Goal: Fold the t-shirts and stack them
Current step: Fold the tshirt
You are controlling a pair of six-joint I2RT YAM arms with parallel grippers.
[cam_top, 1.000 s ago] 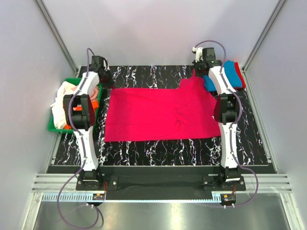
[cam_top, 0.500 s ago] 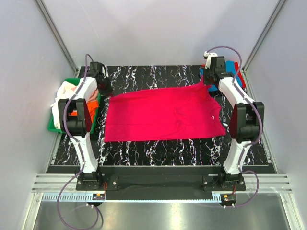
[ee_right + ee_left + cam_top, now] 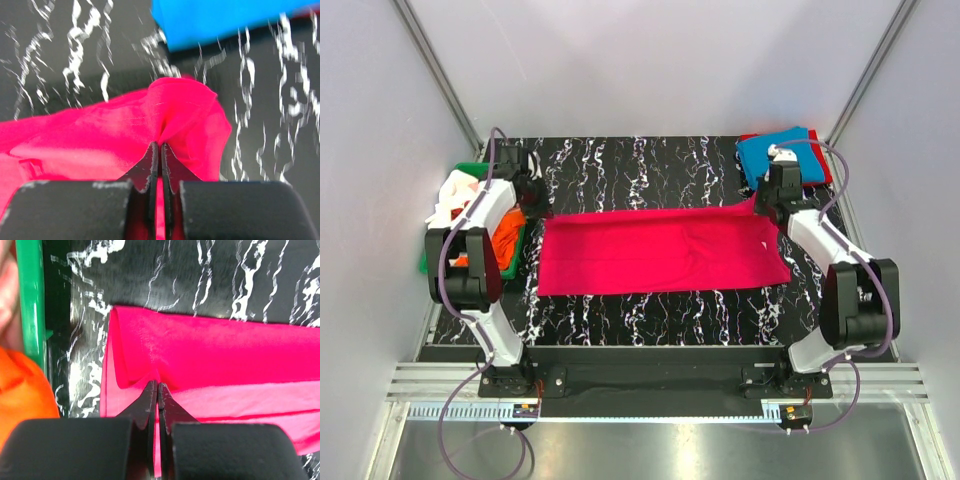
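Black marble-patterned tabletop (image 3: 650, 315) with white veins, enclosed by pale grey walls, seen from above. Two robot arms are bolted at the near edge, one at each side.

One magenta t-shirt (image 3: 650, 255) lies across the middle of the tabletop as a wide band, its near hem flat. Its far edge is doubled over toward the near edge, so a fold in half looks under way.

The left tool (image 3: 158, 385) is pinched shut on the shirt's far left corner, the cloth puckering at its tips. The right tool (image 3: 159, 145) is likewise clamped on the far right corner, where the fabric bunches into a small peak. Holding both corners at once probably keeps the folded edge straight and level.

At the left edge sits one green bin (image 3: 470, 168) holding unfolded shirts: one orange t-shirt (image 3: 508, 230) and white cloth (image 3: 455, 195) show; how many lie beneath cannot be told.

In the far right corner, one folded blue t-shirt (image 3: 775, 155) rests on one red t-shirt (image 3: 825, 165), likely the finished stack, near the right tool but apart from it.
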